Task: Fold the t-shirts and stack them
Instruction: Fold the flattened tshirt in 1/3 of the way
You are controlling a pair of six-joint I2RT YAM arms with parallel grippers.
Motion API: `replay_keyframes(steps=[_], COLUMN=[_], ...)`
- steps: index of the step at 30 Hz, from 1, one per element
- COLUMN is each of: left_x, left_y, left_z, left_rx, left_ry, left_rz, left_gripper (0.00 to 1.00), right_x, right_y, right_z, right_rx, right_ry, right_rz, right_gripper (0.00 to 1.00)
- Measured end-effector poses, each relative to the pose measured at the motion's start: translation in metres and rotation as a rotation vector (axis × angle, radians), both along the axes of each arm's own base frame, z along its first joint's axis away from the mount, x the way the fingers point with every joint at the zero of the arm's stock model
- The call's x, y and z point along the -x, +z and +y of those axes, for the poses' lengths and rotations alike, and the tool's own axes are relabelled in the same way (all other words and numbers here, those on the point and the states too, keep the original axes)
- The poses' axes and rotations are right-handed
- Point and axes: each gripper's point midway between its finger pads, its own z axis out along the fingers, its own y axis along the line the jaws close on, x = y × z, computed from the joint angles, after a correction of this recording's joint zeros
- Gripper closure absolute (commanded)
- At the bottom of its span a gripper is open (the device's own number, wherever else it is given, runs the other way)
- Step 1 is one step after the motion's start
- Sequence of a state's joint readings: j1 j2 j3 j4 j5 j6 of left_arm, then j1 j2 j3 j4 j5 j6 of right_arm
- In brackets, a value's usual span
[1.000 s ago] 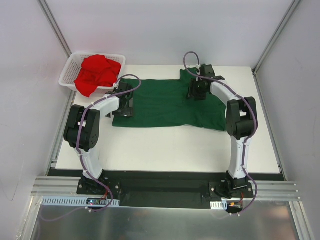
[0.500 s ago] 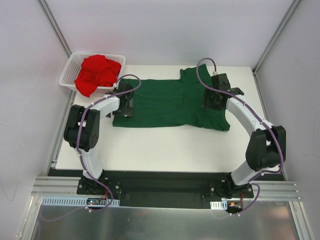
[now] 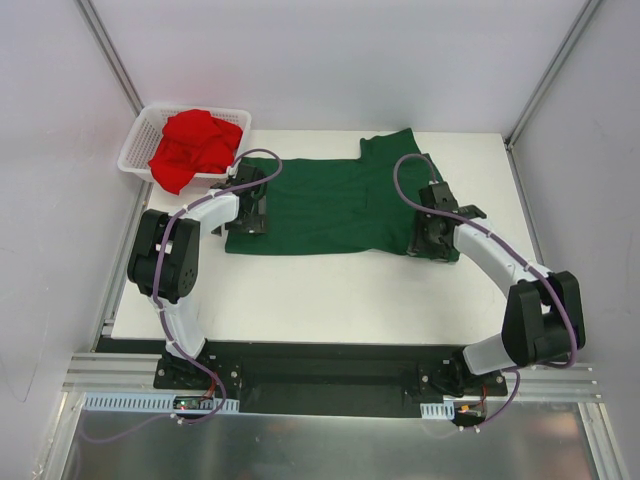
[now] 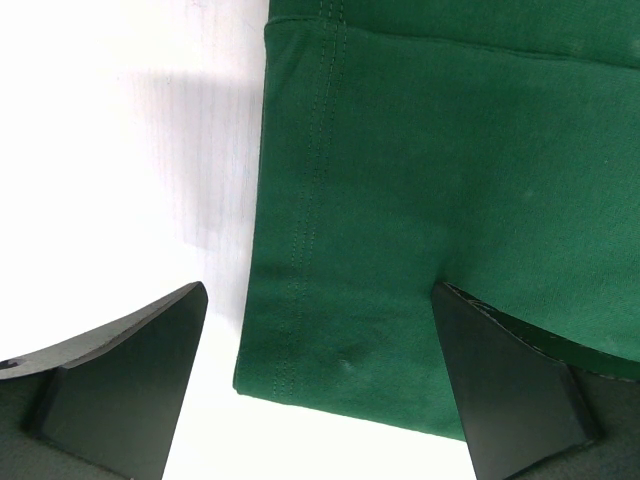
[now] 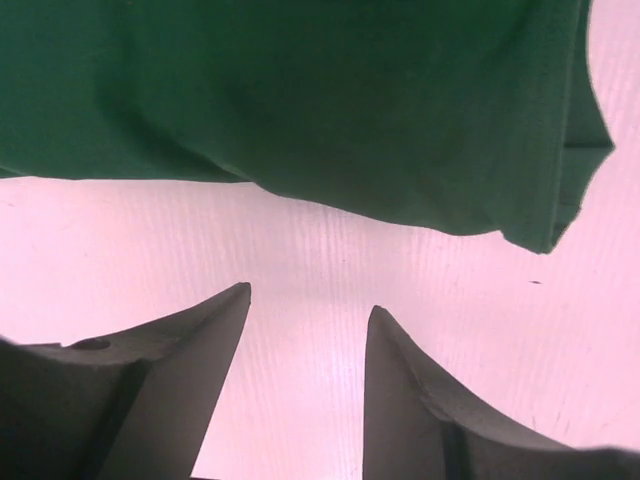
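The dark green cloth t-shirt (image 3: 330,205) lay partly folded across the middle of the white table (image 3: 330,290). A broad bare strip of table ran between its near edge and the arm bases. The white plastic mesh basket (image 3: 135,147), heaped with the crumpled bright red t-shirt (image 3: 195,145), blocked the far left corner, just beyond the left gripper (image 3: 252,208). Pale walls (image 3: 60,200) closed in both sides.

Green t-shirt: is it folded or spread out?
Partly folded. The green t-shirt lies flat across the table, body folded lengthwise with one sleeve sticking out.
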State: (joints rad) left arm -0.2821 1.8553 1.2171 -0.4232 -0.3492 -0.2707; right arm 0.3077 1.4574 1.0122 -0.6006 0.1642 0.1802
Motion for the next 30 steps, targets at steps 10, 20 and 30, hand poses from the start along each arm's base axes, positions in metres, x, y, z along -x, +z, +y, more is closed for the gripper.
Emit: replay_keyframes(steps=[10, 20, 30], left_x=[0.0, 0.0, 0.002], left_y=[0.0, 0.0, -0.001], left_z=[0.0, 0.003, 0.018], left_rx=[0.0, 0.003, 0.042], left_ry=[0.0, 0.009, 0.05], left_rz=[0.0, 0.0, 0.01], left_gripper=[0.04, 0.04, 0.04], right_x=[0.008, 0.017, 0.013], right_y=[0.011, 0.0, -0.004], right_z=[-0.033, -0.046, -0.042], right_rx=[0.129, 0.163, 0.109], right_ry=[-0.161, -0.211, -0.215], right_rz=[-0.034, -0.011, -0.013], right_gripper=[0.43, 0.43, 0.43])
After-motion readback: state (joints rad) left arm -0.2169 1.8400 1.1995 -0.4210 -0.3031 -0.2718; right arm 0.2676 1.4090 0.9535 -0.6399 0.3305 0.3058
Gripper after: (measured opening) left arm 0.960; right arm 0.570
